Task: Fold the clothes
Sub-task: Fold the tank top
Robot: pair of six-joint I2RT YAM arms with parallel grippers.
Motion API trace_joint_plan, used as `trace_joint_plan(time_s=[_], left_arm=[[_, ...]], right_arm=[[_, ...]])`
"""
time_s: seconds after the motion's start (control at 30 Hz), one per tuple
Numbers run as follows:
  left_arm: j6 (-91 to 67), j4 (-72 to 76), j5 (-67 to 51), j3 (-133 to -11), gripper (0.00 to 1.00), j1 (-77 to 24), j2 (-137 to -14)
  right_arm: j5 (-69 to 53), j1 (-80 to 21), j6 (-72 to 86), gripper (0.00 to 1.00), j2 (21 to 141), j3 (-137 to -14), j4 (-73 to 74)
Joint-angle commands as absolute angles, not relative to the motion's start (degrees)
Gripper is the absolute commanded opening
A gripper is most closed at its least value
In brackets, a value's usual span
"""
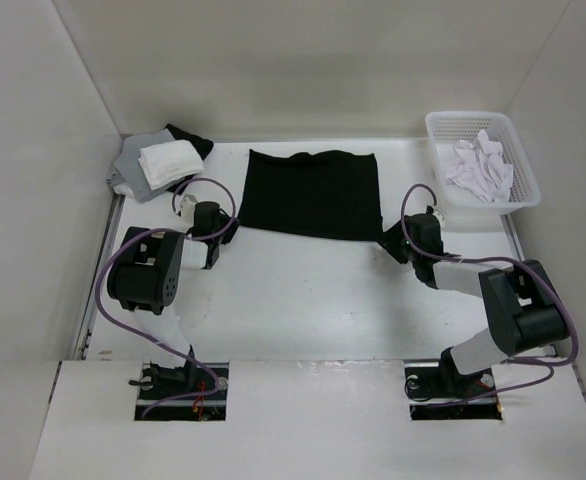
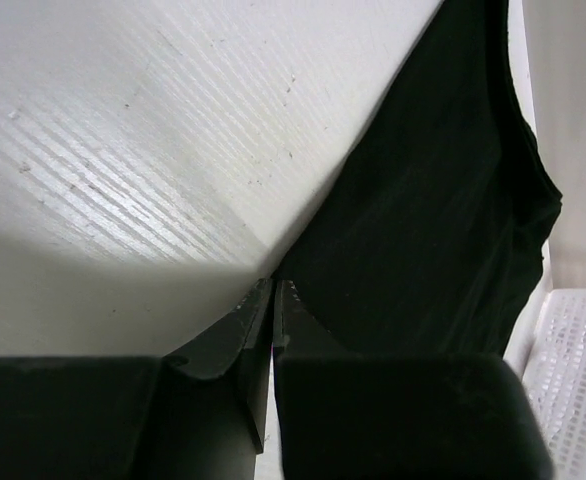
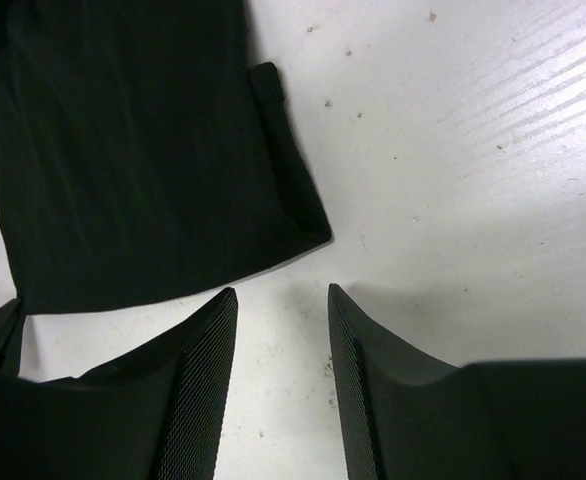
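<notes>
Grey, white and black cloth pile (image 1: 158,165) sits at the back-left corner of the table (image 1: 313,300).

Left arm: base at the near edge, upper link rising to a raised elbow, forearm reaching forward and slightly right. Wrist is pitched down, so the left gripper (image 1: 228,235) is low over the table at the near-left corner of the tank top (image 1: 313,195). In the left wrist view the jaws are nearly closed with a narrow gap. The left gripper's tips (image 2: 273,285) sit right where the corner of the tank top (image 2: 433,220) meets them. Cannot tell whether any fabric is pinched between the tips.

The tank top lies flat in the middle of the table's far half, between the two grippers. It is spread as a rough rectangle, and its near edge runs from one gripper to the other.

Right arm: base at the near edge, elbow folded out to the right, forearm angled forward and left, wrist low. The right gripper (image 1: 391,243) is just beside the near-right corner of the tank top. In the right wrist view the jaws stand partly open, with only bare table between them at the right gripper (image 3: 281,290). The tank top's corner (image 3: 133,150) lies just ahead of the right-hand tip, not touching it. A narrow fold shows along that edge.

White plastic basket (image 1: 438,125) is at the back-right corner, holding a white cloth bundle (image 1: 483,170).
</notes>
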State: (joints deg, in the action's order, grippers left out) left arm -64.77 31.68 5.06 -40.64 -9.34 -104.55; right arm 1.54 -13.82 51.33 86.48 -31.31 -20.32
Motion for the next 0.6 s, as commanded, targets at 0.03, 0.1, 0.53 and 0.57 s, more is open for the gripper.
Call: trace_joint_plan(time_s=[0.03,0.1,0.53,0.57], left_arm=[[-64.9,33.4,6.8,-38.6,0.0,-8.4,-101.7],[-65.1,34.2,6.4,-38.1,0.0,-8.6,-102.1],[-68.2,37.2,7.6,-31.6,0.0,-3.7,-97.7],[-68.2,37.3,7.2,-31.3,0.0,-3.5,-97.5]], right_arm=[[3.1,-13.7,53.2,0.47,87.1,-32.0,-23.7],[3.3,-13.7,54.0,0.48,87.7,-32.5,-23.5],[4.0,-15.9,57.8,0.4,93.7,-36.5,-22.9],[3.9,-16.1,57.9,0.4,94.1,-36.7,-22.9]])
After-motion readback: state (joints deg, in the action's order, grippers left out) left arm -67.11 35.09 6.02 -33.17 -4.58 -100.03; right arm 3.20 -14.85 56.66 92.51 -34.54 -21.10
